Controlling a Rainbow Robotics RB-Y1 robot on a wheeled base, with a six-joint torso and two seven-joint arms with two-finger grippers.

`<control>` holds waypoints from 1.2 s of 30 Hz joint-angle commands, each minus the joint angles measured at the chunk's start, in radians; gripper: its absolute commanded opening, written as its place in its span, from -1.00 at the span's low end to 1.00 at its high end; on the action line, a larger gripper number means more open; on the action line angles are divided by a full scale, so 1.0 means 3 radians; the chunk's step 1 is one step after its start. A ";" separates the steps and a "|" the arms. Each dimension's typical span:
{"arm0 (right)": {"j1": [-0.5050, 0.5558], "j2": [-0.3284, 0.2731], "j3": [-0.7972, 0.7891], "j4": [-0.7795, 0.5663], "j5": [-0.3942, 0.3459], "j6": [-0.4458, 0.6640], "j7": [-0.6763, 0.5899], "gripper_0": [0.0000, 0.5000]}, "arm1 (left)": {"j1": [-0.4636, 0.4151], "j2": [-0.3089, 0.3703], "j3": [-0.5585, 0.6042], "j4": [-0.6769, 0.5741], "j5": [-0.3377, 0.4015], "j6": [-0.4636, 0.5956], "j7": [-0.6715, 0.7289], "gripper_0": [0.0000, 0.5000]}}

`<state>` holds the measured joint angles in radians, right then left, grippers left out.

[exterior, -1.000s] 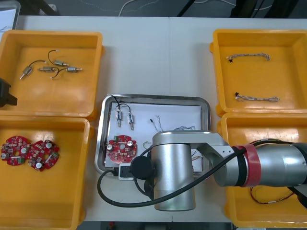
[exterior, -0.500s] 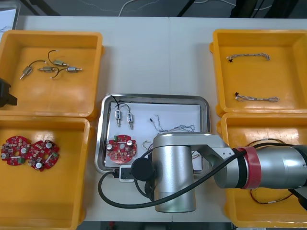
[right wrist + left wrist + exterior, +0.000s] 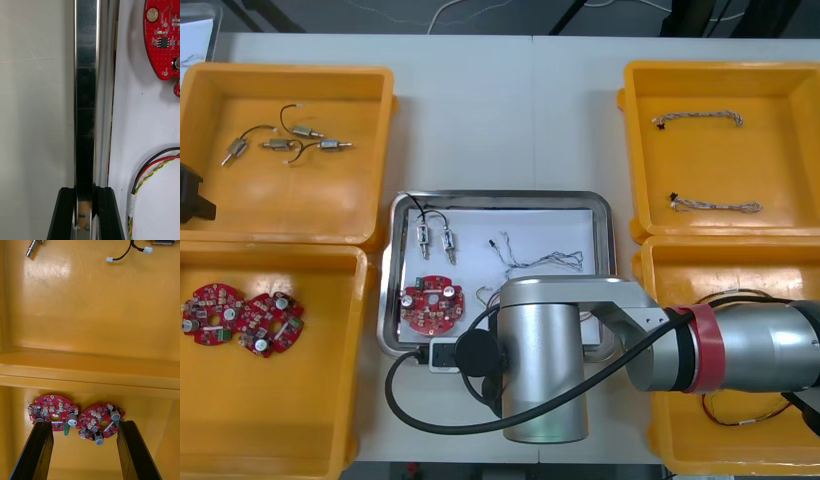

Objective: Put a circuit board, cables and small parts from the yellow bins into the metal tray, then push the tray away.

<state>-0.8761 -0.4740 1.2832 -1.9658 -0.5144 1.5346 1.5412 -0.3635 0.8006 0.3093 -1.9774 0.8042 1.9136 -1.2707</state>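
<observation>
**Steel rim pinched at the tray's near edge**

Black fingers of my right end effector clamp the near rim of the metal tray, held apart by that rim alone. Just inside the tray, a red and yellow cable lies beside them. A round red circuit board rests in its near left part, with two small metal parts and a thin pale cable beyond. My left end effector hangs spread above two more boards in the near left yellow bin. Farthest, the far right yellow bin holds two twisted cables.
</observation>
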 commanded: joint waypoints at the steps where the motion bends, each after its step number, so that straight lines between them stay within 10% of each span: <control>1: -0.0173 -0.0113 0.0059 -0.0064 0.0027 -0.0012 -0.0091 -1.00 | 0.0031 0.0149 -0.0049 -0.0071 -0.0022 0.0021 -0.0336 1.00; 36: -0.1170 -0.0041 0.0059 0.1097 -0.0494 -0.0391 0.0155 -1.00 | 0.0031 0.0149 -0.0049 -0.0071 -0.0022 0.0021 -0.0336 1.00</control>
<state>-1.1733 -0.5087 1.2888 -1.6712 -0.6534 1.4348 1.5469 -0.3635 0.8007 0.3091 -1.9774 0.8040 1.9136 -1.2707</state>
